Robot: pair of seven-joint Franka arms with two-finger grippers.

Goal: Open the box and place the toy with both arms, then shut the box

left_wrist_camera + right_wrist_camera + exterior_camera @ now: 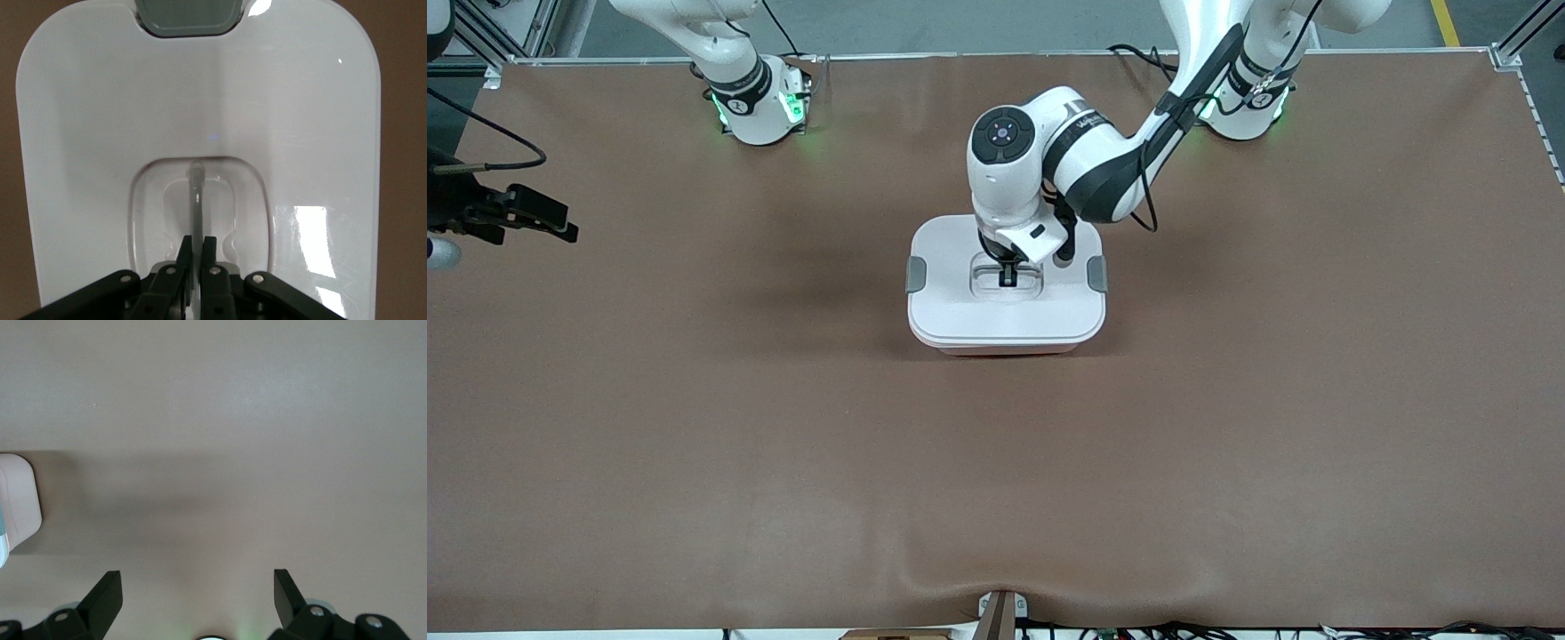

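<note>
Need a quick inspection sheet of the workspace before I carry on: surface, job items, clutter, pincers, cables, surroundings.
Surface: brown table cover, bare around the box, with a slight ripple at the edge nearest the front camera.
Job's things: box mid-table, white lid on, grey side clips in view. Toy: nothing seen.
Clutter: nothing seen.
Pincers: left pincer shut on the lid handle in its recess. Right pincer open, over bare table toward the right arm's end, waiting.
Cables: black cable hangs along the left arm; more at the table edge nearest the front camera.
Surroundings: metal frame posts at the table corners by the bases.
</note>
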